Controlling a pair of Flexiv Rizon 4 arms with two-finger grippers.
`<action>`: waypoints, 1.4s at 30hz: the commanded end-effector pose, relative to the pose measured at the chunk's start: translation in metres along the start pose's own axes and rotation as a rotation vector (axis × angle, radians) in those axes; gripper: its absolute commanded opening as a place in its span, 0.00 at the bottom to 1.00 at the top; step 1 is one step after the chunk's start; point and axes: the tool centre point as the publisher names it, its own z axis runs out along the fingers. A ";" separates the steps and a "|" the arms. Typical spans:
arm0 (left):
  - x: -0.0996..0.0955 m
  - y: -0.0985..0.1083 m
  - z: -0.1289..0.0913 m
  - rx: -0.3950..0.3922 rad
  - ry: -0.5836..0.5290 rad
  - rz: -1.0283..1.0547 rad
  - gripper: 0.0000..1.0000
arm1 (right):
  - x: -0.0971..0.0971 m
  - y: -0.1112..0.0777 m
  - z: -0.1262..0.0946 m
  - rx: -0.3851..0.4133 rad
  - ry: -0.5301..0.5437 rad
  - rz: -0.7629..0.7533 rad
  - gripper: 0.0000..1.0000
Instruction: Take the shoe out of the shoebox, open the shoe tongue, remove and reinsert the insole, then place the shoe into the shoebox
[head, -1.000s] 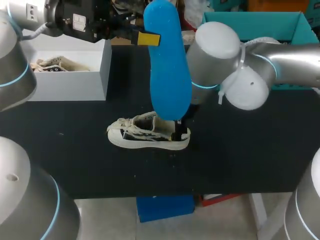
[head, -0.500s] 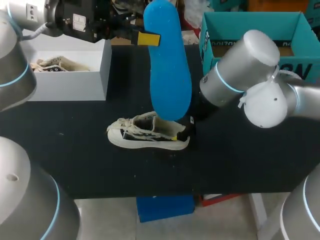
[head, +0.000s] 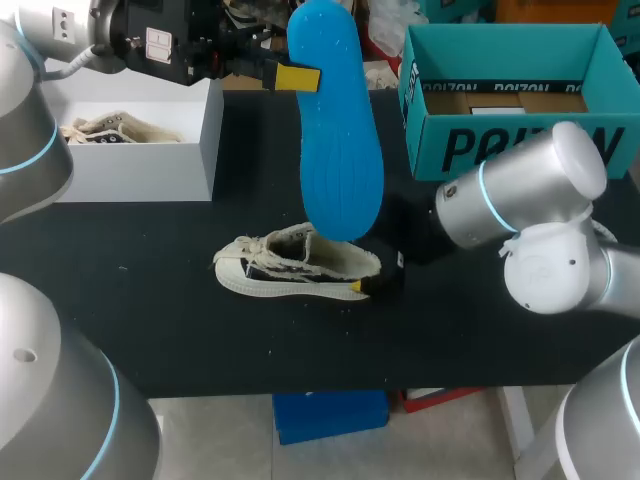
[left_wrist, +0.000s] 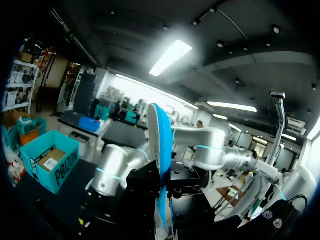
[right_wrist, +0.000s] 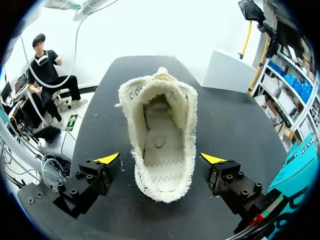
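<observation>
Reinsertion looks next: my left pincer (head: 298, 77) grips the long blue foam insole (head: 335, 130) upright over the cream canvas shoe (head: 295, 268), whose heel sits untouched inside my wide-open right pincer (right_wrist: 161, 159), so I should clamp the heel, then feed the insole toe-first.

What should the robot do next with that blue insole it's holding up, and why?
Probably lower the insole, bottom end first, toward the shoe's opening. The left gripper holds it upright above the shoe, the right wrist view shows no insole inside, and the right gripper stands open at the heel, touching nothing.
</observation>
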 end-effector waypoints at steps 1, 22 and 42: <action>-0.001 0.001 0.001 0.001 0.000 0.001 0.00 | 0.000 -0.006 0.007 -0.150 -0.009 0.002 1.00; -0.001 0.001 0.001 0.001 0.000 0.001 0.00 | -0.002 -0.021 0.020 -0.232 -0.002 0.038 1.00; -0.001 0.001 0.001 0.001 0.000 0.001 0.00 | -0.016 -0.013 -0.012 -0.051 0.075 -0.012 1.00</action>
